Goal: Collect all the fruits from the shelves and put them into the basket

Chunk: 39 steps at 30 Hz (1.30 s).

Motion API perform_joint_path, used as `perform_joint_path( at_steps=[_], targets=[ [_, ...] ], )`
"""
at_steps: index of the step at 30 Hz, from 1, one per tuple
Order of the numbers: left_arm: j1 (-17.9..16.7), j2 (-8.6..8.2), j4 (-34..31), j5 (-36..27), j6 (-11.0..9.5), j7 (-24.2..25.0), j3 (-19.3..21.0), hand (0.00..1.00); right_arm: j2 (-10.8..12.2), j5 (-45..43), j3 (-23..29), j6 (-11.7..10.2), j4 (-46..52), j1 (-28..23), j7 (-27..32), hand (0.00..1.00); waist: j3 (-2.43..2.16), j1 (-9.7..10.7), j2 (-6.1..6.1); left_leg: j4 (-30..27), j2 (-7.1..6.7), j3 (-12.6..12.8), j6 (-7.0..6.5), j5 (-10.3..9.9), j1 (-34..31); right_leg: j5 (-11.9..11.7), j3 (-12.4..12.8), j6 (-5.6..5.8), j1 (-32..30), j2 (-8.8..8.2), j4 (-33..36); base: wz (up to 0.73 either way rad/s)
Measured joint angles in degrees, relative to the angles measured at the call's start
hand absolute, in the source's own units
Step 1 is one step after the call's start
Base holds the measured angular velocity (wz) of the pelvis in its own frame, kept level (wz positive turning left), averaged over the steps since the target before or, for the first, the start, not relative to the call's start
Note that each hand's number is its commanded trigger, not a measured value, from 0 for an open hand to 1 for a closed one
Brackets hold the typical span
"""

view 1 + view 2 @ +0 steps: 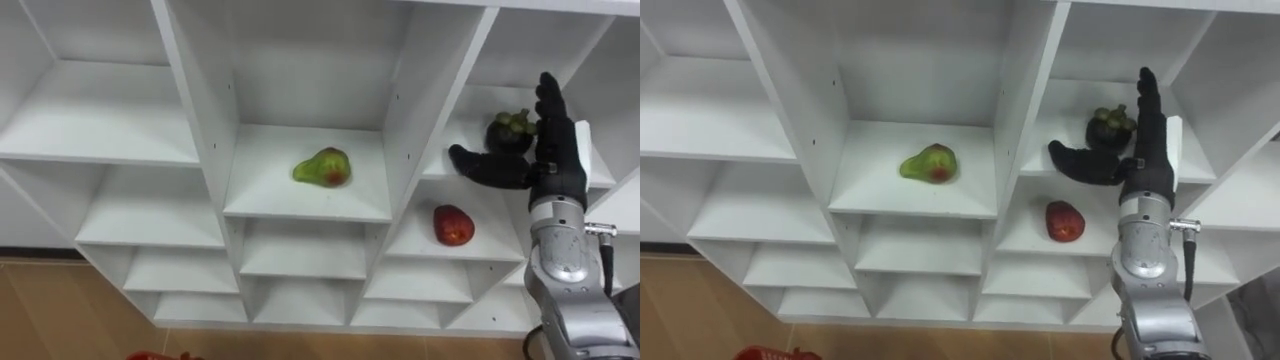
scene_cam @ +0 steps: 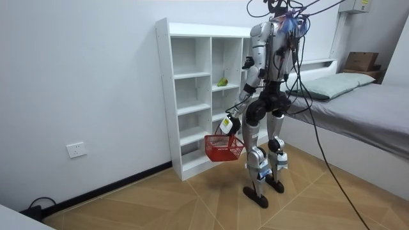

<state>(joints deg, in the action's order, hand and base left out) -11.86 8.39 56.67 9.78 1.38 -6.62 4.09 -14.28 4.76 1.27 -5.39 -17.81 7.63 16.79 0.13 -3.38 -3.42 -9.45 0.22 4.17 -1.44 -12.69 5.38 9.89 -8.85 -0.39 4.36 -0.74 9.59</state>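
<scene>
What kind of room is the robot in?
Probably a bedroom: there's a bed with a pillow on the room view's right, and a white shelf unit against the wall.

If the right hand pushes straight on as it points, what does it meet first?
Probably the mangosteen, left of the open right hand and above its thumb; depth is unclear, so it could slip past.

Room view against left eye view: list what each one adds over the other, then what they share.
Room view adds the robot standing at the closet, the whole red basket hanging from its left hand, and a bed. Left eye view adds a dark mangosteen by the thumb of the open right hand, and a red fruit one shelf below. Shared: the closet, the green fruit and the raised right hand.
</scene>
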Motion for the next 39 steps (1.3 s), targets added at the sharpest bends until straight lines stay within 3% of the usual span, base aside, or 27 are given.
perform_joint_path(
  at_steps=[9, 20, 21, 22, 23, 39],
  targets=[
    [-2.6, 0.00, -2.8, 0.0, 1.2, -0.2, 0.3, 1.00, -0.3, 0.5, 1.2, -1.0, -6.1, 1.1, -3.4, 0.00, -0.43, 0.0, -0.42, -0.5, 0.01, -0.7, 0.00, 0.0, 0.5, 0.0, -0.6, -0.03, 1.0, -0.06, 0.0, 0.05],
    [-2.5, 0.01, -2.8, 0.0, 1.2, -1.9, 0.3, 1.00, -1.5, 0.4, 1.3, -2.3, -10.3, 2.6, -6.9, 0.00, -0.32, 0.0, -0.26, -0.3, 0.02, -1.2, 0.02, 0.0, 1.3, -0.1, -0.8, -0.11, 2.1, 0.08, 0.1, 0.01],
    [-2.5, 0.01, -2.8, 0.0, 1.2, -1.9, 0.3, 1.00, -1.5, 0.4, 1.3, -2.3, -10.4, 2.6, -7.0, 0.10, -0.32, 0.0, -0.26, -0.3, 0.01, -1.2, 0.03, 0.0, 1.3, -0.1, -0.8, -0.11, 2.2, 0.08, 0.0, 0.00],
    [-2.5, 0.01, -2.8, 0.0, 1.2, -1.9, 0.3, 1.00, -1.5, 0.4, 1.3, -2.6, -10.9, 2.6, -7.0, 0.80, -0.31, 0.0, -0.26, -0.3, 0.01, -1.2, 0.02, 0.0, 1.3, -0.1, -0.8, -0.10, 2.2, 0.08, 0.0, 0.00],
    [-2.5, 0.01, -2.8, -0.1, 1.2, -1.9, 0.3, 1.00, -1.5, 0.2, 1.3, -2.7, -11.0, 2.5, -7.0, 1.00, -0.31, 0.0, -0.24, -0.3, 0.00, -1.2, 0.02, 0.0, 1.3, -0.1, -0.8, -0.09, 2.2, 0.07, 0.0, 0.00],
    [-2.4, 0.02, -2.8, -0.1, 1.7, -3.6, 0.3, 1.00, -2.0, -0.3, 7.2, -3.0, -13.4, 3.5, -6.0, 1.00, -0.38, 0.1, 0.09, -0.2, 0.07, -1.2, 0.05, -0.1, 1.2, -0.1, -1.1, -0.07, 2.0, 0.13, -0.1, 0.00]
  ],
)
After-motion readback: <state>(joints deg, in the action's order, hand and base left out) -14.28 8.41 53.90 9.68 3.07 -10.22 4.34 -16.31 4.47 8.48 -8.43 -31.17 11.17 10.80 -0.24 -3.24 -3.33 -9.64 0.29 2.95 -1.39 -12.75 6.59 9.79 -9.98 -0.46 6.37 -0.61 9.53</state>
